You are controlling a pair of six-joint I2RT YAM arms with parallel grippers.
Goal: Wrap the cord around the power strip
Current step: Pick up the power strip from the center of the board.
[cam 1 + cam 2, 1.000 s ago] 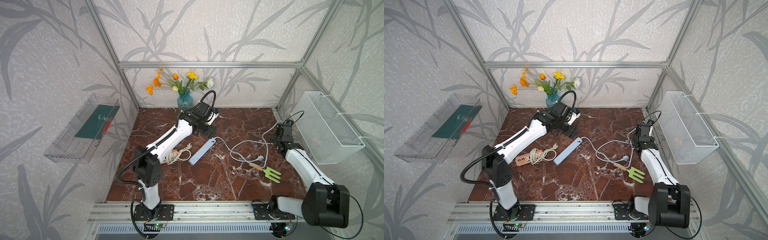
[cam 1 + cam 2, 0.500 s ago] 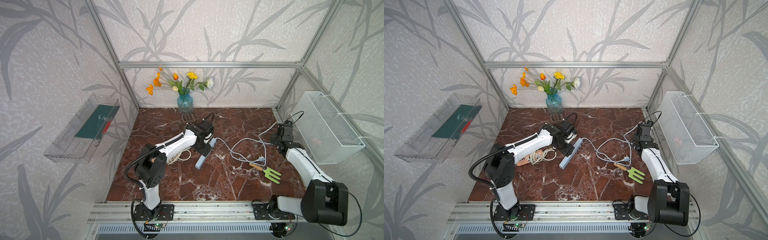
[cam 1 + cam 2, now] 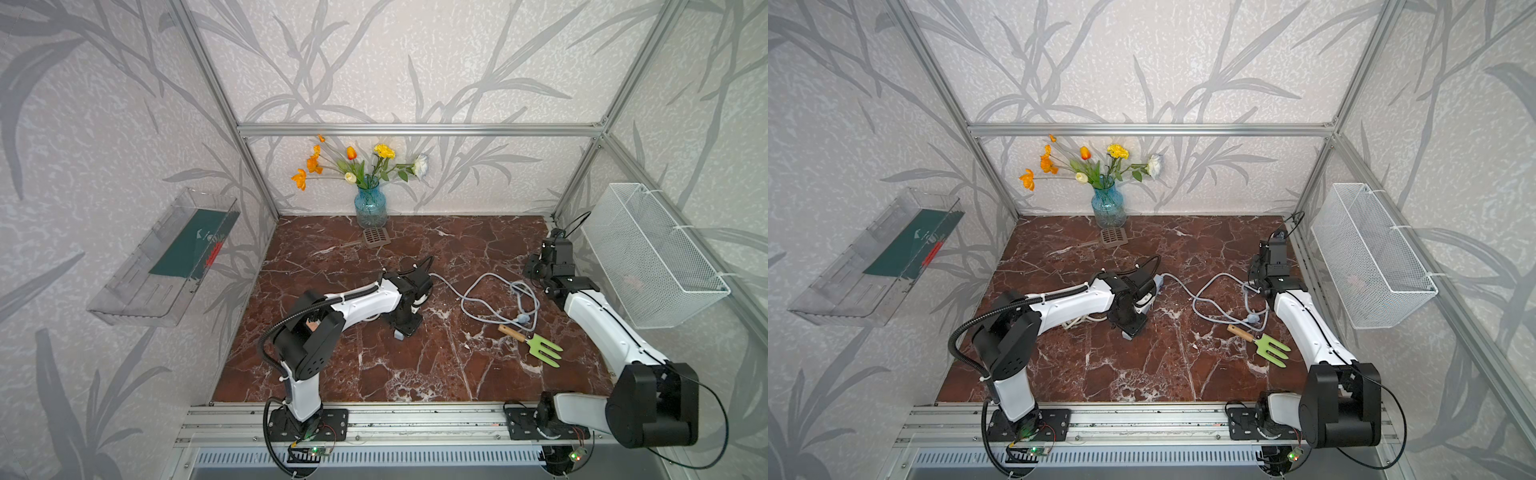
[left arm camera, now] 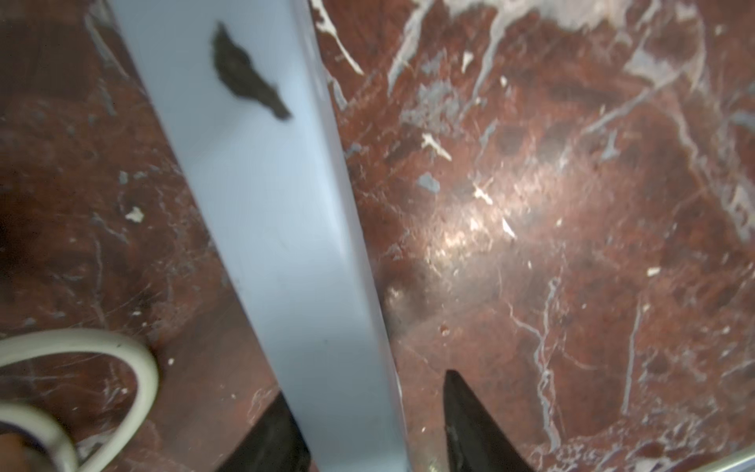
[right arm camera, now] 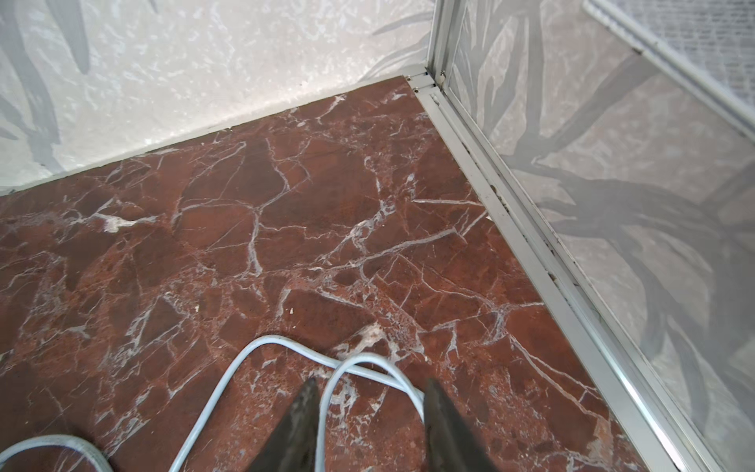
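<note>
Trouble can start at either grip. The power strip lies flat near the middle of the marble floor. The left gripper stands over it with the fingers spread on both sides: one finger seems to touch the long edge, the other has a clear gap. If the jaws close from here, I think the touching finger pushes first, so the light-blue body can turn or slide before it is pinched. A cream cable lies just beside the strip on that side but outside the finger, so it should not be caught together with it.

The cord is not wrapped at all. It leaves the strip's far end and lies in loose loops between the two arms, with the plug near a green hand fork. The right gripper hangs well above one loop, fingers apart and holding nothing, and two strands cross between them. Closing lower down may take both strands, or none if the cord rolls aside. When the cord is pulled, the plug could drag against the fork, and a tight pull may jerk the strip out of a weak hold.
</note>
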